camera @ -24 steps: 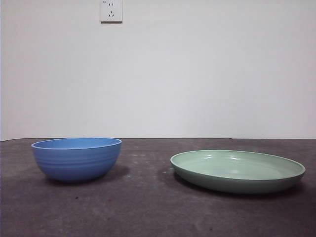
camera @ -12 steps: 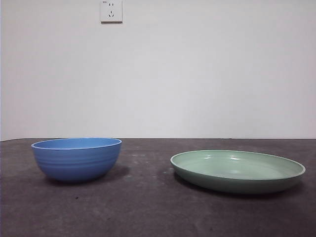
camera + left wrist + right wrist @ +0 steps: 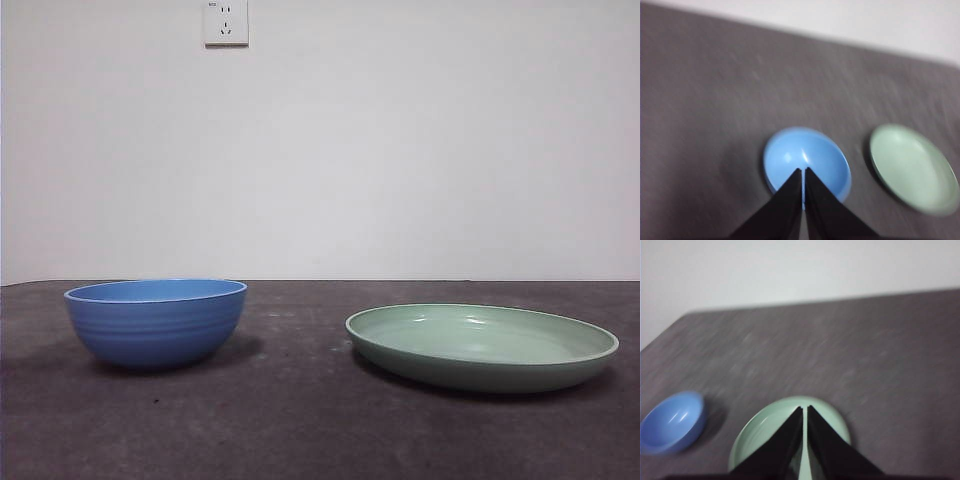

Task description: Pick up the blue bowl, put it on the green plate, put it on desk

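The blue bowl stands upright on the desk at the left of the front view. To its right lies the green plate, apart from the bowl. Neither gripper shows in the front view. My left gripper hangs high over the blue bowl, jaws shut and holding nothing, with the green plate off to one side. My right gripper hovers high over the green plate, also shut and holding nothing; the blue bowl sits beside that plate.
A white wall with a power socket rises behind the desk's far edge. Bare desk surface lies between the two dishes and in front of them.
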Available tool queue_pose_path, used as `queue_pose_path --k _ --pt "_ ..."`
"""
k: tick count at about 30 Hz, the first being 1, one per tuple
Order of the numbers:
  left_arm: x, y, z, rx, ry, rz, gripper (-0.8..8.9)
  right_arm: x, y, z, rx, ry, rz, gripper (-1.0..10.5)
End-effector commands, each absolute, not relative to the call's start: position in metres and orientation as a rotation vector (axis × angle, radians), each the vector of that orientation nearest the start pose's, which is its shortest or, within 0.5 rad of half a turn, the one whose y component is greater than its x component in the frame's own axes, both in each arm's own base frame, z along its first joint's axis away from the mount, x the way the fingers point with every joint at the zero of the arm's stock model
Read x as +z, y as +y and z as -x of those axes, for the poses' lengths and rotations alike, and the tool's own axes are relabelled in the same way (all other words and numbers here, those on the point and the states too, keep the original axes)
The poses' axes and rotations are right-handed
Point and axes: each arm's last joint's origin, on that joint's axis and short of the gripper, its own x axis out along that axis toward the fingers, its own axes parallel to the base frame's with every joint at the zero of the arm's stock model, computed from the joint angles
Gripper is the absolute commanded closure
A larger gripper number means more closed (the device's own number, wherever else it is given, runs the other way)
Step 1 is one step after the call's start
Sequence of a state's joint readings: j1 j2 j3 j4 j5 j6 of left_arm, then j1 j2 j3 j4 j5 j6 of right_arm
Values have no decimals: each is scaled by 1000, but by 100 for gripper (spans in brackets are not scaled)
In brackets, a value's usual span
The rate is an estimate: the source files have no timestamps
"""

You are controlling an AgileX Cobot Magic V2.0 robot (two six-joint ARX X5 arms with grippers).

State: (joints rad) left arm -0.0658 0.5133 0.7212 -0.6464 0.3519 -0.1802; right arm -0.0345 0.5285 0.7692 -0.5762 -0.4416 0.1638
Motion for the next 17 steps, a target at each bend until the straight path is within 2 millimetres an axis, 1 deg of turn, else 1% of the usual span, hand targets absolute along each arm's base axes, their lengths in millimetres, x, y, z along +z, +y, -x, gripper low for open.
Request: queue_pose_path --k 1,3,6,12,14,17 --pt "311 -19 -111 -464 535 159 805 332 11 -112 451 419 -195 939" --pt "313 -21 -118 -511 599 148 805 336 12 -116 491 485 -194 939" --pt "315 -23 -125 -543 666 130 805 335 16 -121 538 588 -181 939" --pt "315 -26 -128 -568 697 124 805 319 24 -123 607 798 -144 939" --pt "315 -27 -128 -570 697 123 805 317 25 -123 619 830 -140 939" --pt "315 -27 -128 -570 697 123 805 316 27 -124 628 833 -138 939"
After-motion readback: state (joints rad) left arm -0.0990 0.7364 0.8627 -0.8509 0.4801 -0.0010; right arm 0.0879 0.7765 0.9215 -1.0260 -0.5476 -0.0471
